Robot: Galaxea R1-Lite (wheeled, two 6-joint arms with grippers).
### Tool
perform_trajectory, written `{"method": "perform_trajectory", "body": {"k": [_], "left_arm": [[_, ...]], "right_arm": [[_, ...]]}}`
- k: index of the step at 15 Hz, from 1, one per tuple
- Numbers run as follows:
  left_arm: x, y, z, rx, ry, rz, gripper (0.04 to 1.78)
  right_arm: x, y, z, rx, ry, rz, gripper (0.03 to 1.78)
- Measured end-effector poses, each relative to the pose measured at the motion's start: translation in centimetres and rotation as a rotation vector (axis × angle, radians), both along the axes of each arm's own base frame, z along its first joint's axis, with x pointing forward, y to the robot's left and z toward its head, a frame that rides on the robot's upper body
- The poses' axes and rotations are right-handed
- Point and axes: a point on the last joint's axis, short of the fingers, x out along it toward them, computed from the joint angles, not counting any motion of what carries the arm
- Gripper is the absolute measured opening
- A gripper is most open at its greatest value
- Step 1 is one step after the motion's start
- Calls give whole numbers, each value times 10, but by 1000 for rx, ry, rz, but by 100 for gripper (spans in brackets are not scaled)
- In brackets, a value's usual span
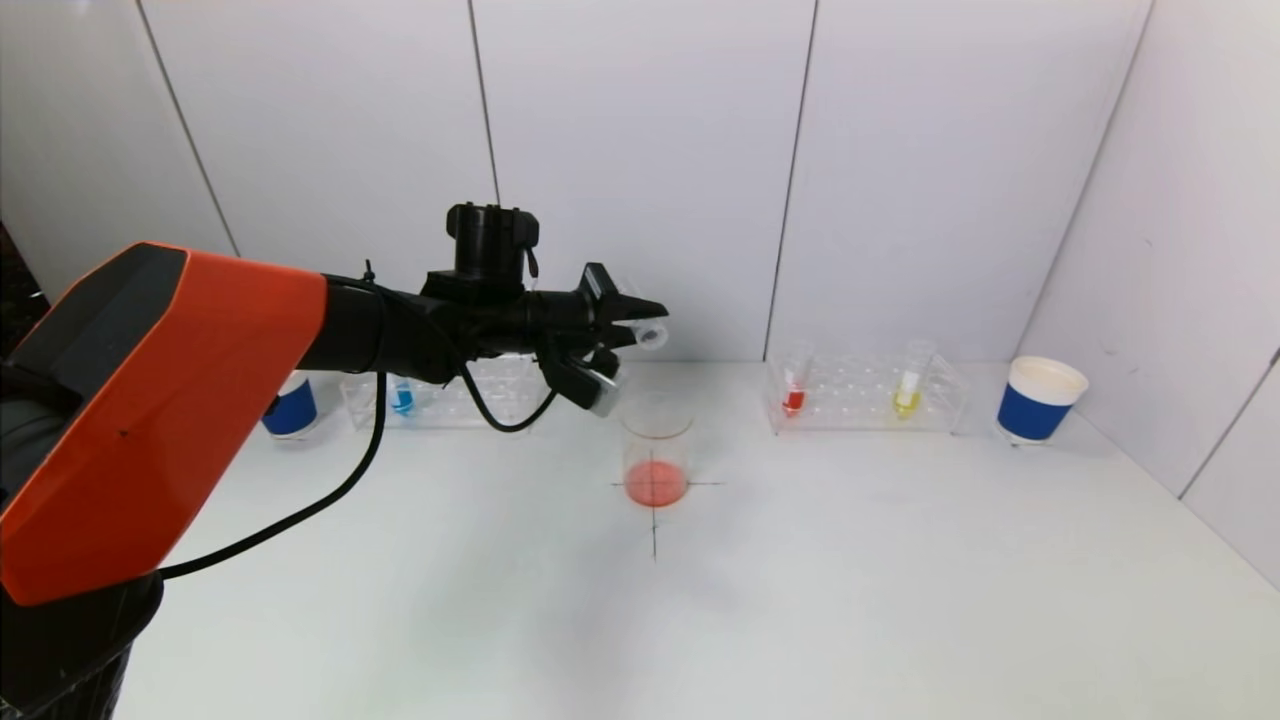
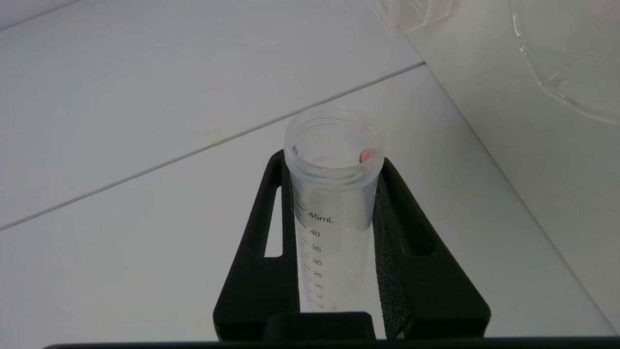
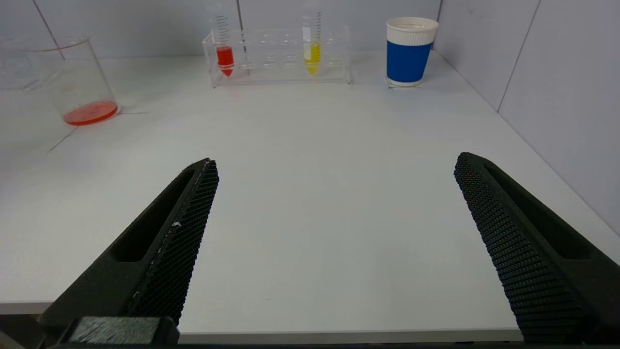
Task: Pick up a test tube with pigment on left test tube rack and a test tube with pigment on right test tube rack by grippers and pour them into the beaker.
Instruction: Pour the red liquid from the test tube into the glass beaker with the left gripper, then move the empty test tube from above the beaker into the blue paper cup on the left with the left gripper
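The left end effector (image 1: 625, 335) pinches an emptied tube (image 2: 333, 203) lying near level above the beaker (image 1: 656, 452). The right end effector (image 3: 334, 242) (spread wide, empty) faces the right rack (image 3: 281, 55); its red tube (image 3: 224, 55) stands upright toward 11 o'clock, the left arm nearer.

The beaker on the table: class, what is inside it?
A shallow layer of red-orange liquid covers the bottom of the beaker; the rest is empty. Nothing hides the contents.
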Motion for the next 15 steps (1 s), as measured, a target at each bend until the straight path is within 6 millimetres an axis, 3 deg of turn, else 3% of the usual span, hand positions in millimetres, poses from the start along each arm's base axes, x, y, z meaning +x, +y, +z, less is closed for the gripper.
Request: {"method": "perform_trajectory", "body": {"k": [10,15], "left_arm": [[-2,3,15,-79,86,35,46],[-5,8,53,-288,224,164,46]], "right_arm": [[0,0,0,0,0,0,177],[0,0,0,0,0,1,177]]}}
